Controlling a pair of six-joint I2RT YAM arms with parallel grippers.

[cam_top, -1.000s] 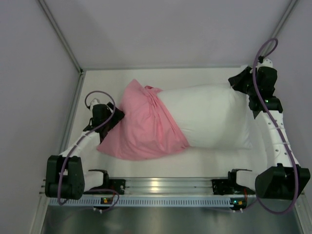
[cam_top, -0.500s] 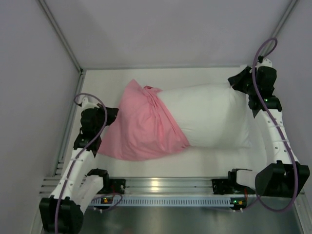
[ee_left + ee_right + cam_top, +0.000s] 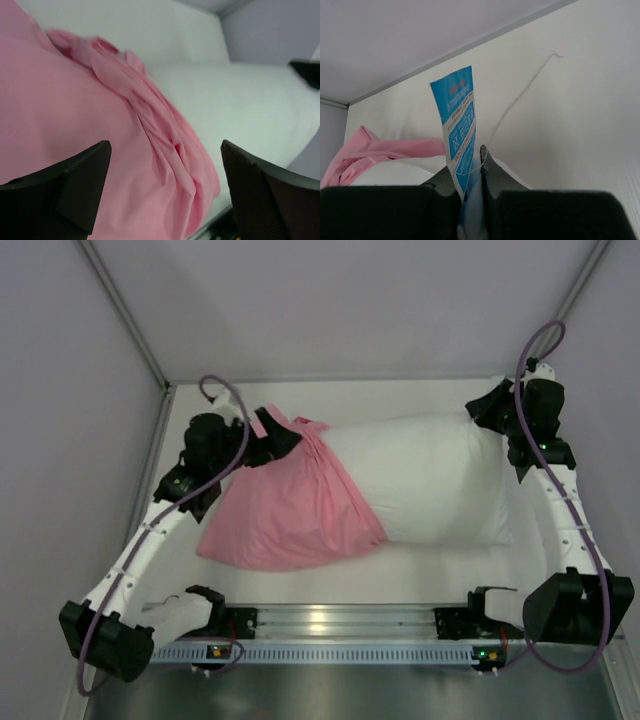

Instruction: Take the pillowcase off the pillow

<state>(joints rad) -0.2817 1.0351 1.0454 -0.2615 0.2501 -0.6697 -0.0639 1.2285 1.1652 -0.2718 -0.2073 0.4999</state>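
Note:
The white pillow [image 3: 430,480] lies across the table, its left half inside the pink pillowcase [image 3: 290,510]. My left gripper [image 3: 272,436] is over the far left corner of the pillowcase. In the left wrist view it [image 3: 165,165] is open, with bunched pink pillowcase [image 3: 75,110] below the gap and bare pillow [image 3: 235,100] beyond. My right gripper [image 3: 490,410] is at the pillow's far right corner. In the right wrist view it [image 3: 479,165] is shut on that pillow corner beside the blue tag [image 3: 460,115]. The pillowcase [image 3: 370,150] shows pink at the left.
The white table [image 3: 420,575] is walled by grey panels at the back and both sides. A metal rail [image 3: 340,620] with the arm bases runs along the near edge. A loose thread [image 3: 525,95] hangs from the pillow corner.
My left arm has swung from the pillowcase's near left side up and forward to its far left corner. The right arm and the pillow have stayed put.

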